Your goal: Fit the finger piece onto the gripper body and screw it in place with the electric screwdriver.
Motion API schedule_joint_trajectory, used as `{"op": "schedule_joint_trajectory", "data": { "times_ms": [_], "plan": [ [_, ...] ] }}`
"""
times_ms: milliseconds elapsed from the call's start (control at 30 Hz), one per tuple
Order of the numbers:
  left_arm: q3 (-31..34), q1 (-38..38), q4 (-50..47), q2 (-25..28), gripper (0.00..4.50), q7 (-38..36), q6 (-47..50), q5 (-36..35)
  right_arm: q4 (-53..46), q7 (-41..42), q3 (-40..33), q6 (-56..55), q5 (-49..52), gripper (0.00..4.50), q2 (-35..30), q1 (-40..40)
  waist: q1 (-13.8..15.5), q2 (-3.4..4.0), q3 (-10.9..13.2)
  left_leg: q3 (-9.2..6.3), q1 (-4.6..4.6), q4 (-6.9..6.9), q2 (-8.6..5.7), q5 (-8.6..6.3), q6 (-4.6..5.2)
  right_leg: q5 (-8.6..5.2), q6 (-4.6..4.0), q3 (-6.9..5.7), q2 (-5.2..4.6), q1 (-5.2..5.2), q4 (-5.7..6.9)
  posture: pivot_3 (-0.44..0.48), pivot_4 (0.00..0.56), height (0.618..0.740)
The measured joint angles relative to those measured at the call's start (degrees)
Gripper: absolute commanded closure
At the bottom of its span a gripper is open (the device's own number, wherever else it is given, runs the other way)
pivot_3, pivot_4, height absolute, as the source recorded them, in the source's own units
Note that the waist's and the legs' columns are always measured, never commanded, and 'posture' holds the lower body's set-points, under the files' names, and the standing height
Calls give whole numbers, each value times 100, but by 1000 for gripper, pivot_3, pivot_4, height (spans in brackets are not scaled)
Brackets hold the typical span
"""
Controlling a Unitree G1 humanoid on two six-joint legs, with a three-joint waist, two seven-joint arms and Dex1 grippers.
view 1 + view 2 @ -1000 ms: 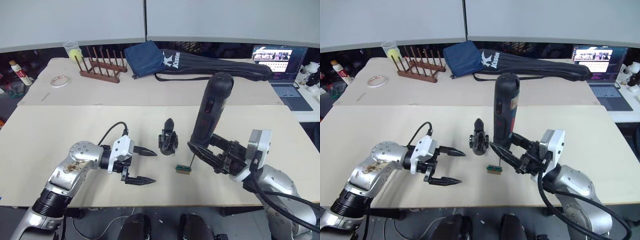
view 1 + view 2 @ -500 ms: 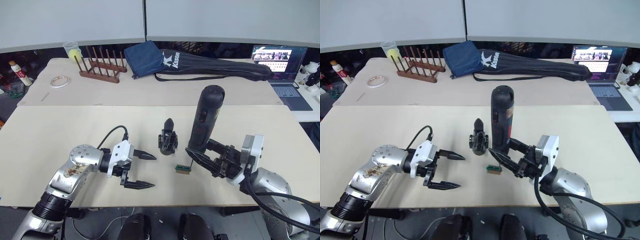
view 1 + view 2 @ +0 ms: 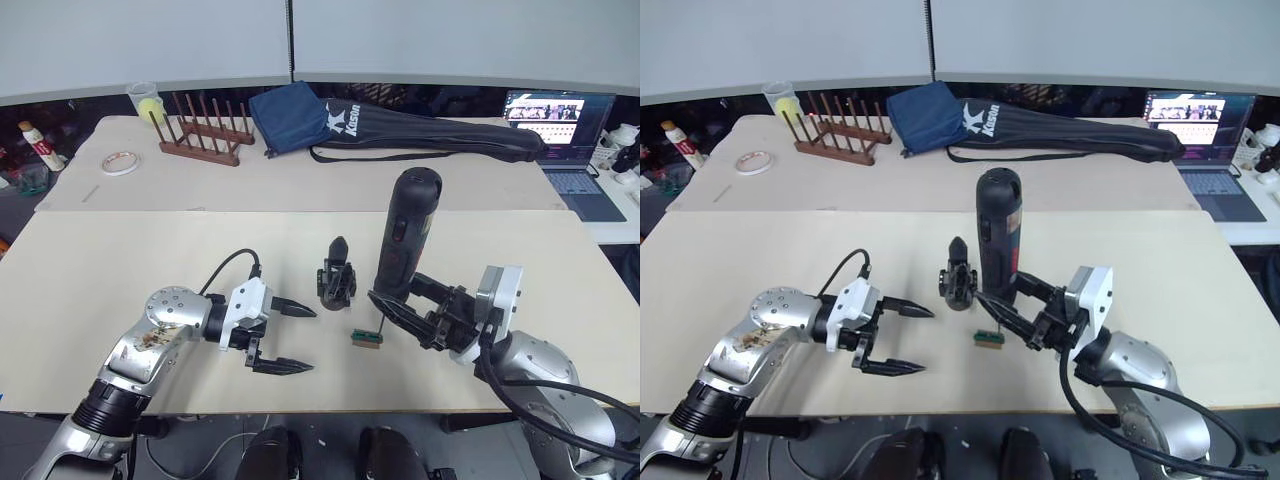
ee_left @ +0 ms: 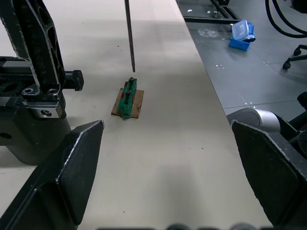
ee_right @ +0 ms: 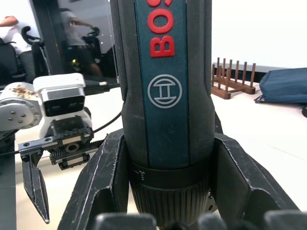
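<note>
Now the right gripper [image 3: 400, 312] clamps the electric screwdriver [image 3: 403, 238] upright, its bit poised over the small green block [image 3: 366, 338], presumably to pick up a screw, while the left gripper [image 3: 287, 338] waits spread empty beside the gripper body [image 3: 336, 282].

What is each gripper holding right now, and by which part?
The right gripper clamps the electric screwdriver near its lower end, just above the bit. The left gripper is open and holds nothing.
</note>
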Motion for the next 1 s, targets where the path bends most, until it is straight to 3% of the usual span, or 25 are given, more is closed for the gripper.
{"op": "schedule_joint_trajectory", "data": {
  "times_ms": [1000],
  "plan": [
    [-58, -122, 4, -76, 0, 99, 18, 54, 126, -74, 46, -1, -3, 2553, -145, -75, 0, -1, 0, 0, 0, 0, 0, 0, 1, 0, 0, 0, 0, 0, 0, 0, 150, 740]
  ]
}}
